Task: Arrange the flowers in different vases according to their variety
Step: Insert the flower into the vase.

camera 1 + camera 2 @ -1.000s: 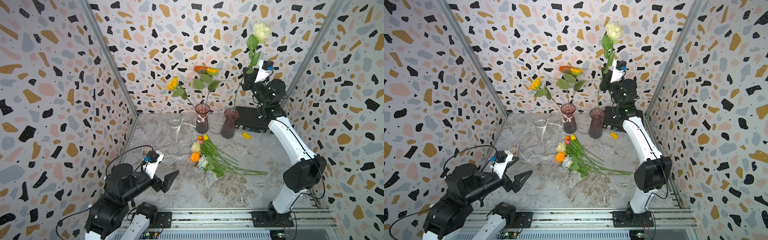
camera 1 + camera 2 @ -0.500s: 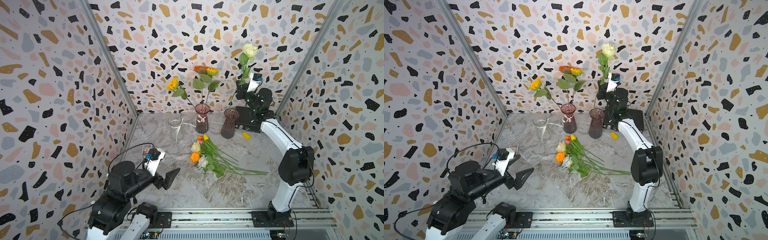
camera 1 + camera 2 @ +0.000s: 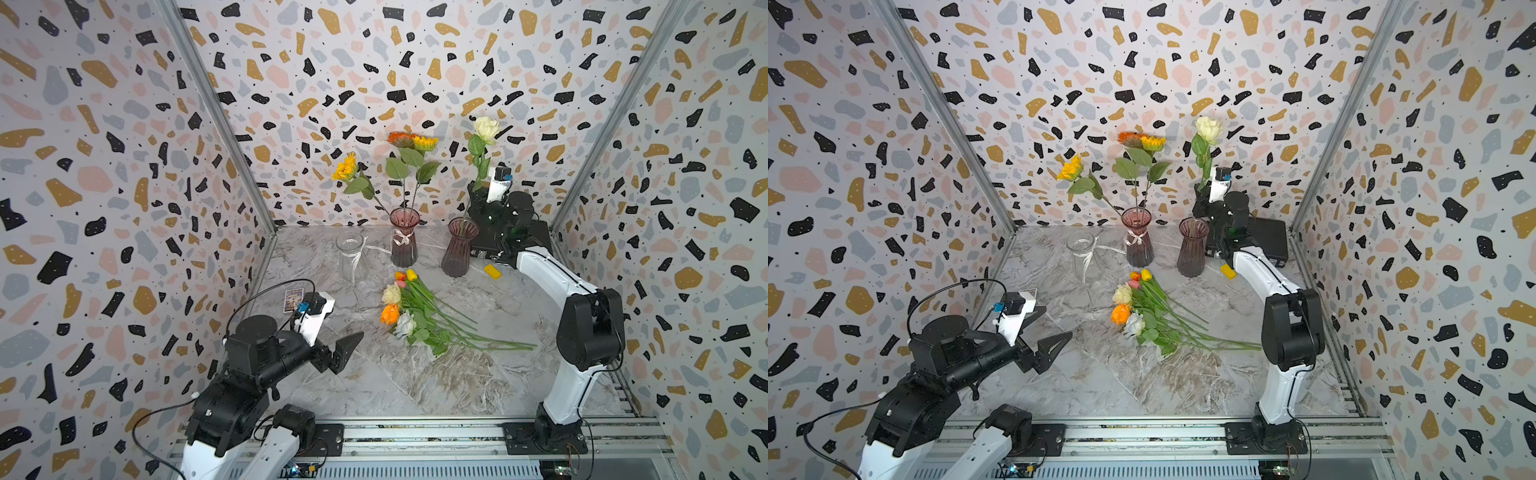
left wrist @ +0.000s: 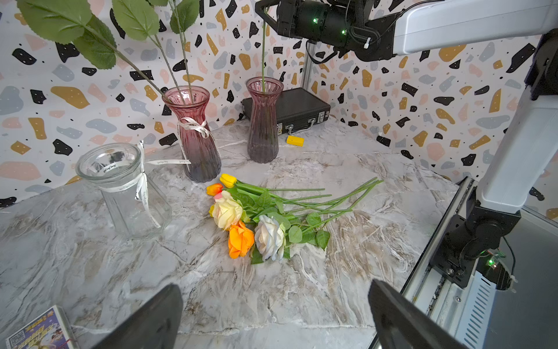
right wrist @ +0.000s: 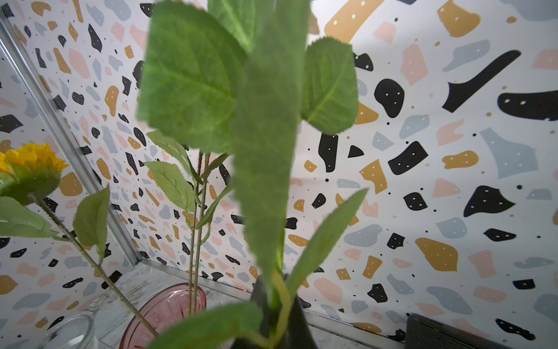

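The right tool (image 3: 474, 196) is pinched narrow on the stem of a cream rose (image 3: 486, 128), holding it upright at the back of the bench (image 3: 415, 386). The lower stem passes into the mouth of the plain pink vase (image 3: 457, 249). How deep it reaches is not clear through the tinted glass.

The main risk is letting go too high. If the stem end is short of the bottom, the rose would drop, its heavy head would swing to one side of the rim, and the narrow-waisted vase could rock or tip. In the right wrist view leaves crowd closely around the tool, so backing away could snag one and drag the rose out again. The black case (image 3: 525, 237) sits just behind the arm and leaves little room to retreat that way.

The ribboned pink vase (image 3: 403, 247) with its sunflowers (image 3: 411, 141) stands near, and a sideways exit could brush their leaves.

The left tool (image 3: 1058, 321) hangs wide and empty above the front of the bench. The pile of roses and tulips (image 3: 415, 316) lies with crossed stems, so lifting one may pull up another of the wrong kind. The clear vase (image 3: 351, 257) is empty.
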